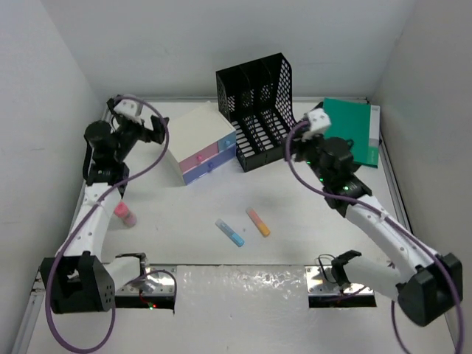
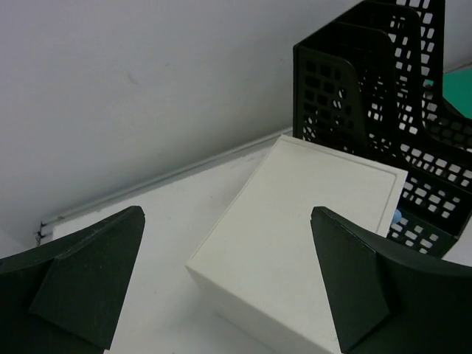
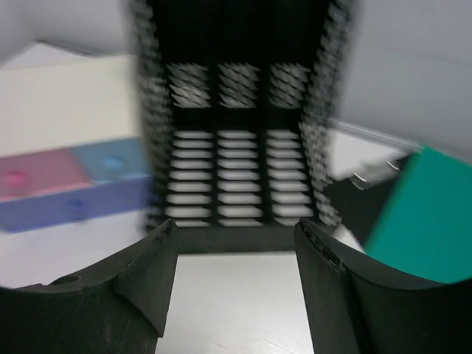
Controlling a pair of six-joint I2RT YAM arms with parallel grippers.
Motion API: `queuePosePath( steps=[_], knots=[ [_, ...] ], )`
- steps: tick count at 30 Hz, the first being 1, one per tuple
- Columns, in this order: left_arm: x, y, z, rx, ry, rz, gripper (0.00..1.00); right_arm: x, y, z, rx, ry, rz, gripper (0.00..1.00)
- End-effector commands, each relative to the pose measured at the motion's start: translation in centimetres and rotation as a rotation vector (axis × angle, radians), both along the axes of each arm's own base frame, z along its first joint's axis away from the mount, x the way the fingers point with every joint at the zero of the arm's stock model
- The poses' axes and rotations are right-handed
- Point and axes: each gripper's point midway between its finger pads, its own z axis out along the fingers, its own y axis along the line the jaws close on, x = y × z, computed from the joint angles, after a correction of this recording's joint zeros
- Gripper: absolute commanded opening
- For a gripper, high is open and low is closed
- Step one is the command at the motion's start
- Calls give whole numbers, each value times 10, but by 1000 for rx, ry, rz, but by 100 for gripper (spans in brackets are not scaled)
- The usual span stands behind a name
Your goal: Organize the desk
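Mesh rack (image 1: 258, 110) beside drawer box (image 1: 200, 140) (pink, blue fronts); green folder (image 1: 352, 129); pink bottle (image 1: 124, 214); blue marker (image 1: 230, 231); orange marker (image 1: 258, 221).

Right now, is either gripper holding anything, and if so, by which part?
Nothing is held. Both stand open and empty: the left gripper faces the cream-topped drawer box, the right gripper faces the black mesh rack.

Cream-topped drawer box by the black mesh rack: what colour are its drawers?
Pink and blue drawers; best in top external view.
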Motion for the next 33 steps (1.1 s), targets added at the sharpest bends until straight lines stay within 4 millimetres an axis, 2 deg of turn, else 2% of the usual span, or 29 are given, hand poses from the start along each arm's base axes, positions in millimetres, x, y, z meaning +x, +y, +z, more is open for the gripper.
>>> queuePosePath(
  steps=[1,3,4,5,6,7,8,9,10,11,12,14,18,21,28,29,33],
  knots=[
    [10,-9,-31,-30,260,-43,94,-3,43,-24,-100,192,-13,63],
    [25,-4,-37,-61,345,0,93,5,73,-26,-136,190,21,64],
    [45,3,-33,-65,359,40,93,13,104,-31,-186,187,81,66],
    [53,5,-37,-70,386,50,92,19,119,-34,-191,191,114,66],
    [60,5,-38,-72,396,55,91,24,136,-39,-181,208,175,62],
    [75,7,-41,-71,408,63,90,41,156,-46,-180,232,196,50],
    [80,7,-45,-70,424,67,90,45,167,-54,-192,259,234,46],
    [85,7,-47,-65,432,68,90,49,178,-61,-197,280,273,42],
    [94,5,-53,-61,449,65,89,55,199,-71,-191,313,336,38],
    [96,5,-59,-58,467,65,89,57,205,-78,-190,336,352,38],
    [101,5,-66,-47,480,62,89,62,214,-74,-172,334,357,38],
    [104,0,-75,-33,494,56,89,68,219,-94,-189,364,341,39],
    [109,-2,-93,2,512,64,89,74,226,-107,-202,363,307,41],
    [112,0,-107,27,527,77,89,85,220,-112,-201,333,243,41],
    [118,7,-117,68,521,100,89,106,227,-110,-144,266,192,41],
    [117,-6,-118,79,517,73,89,107,229,-110,-143,263,194,40],
    [119,-9,-117,90,510,68,89,116,235,-111,-167,262,199,40]
  ],
)
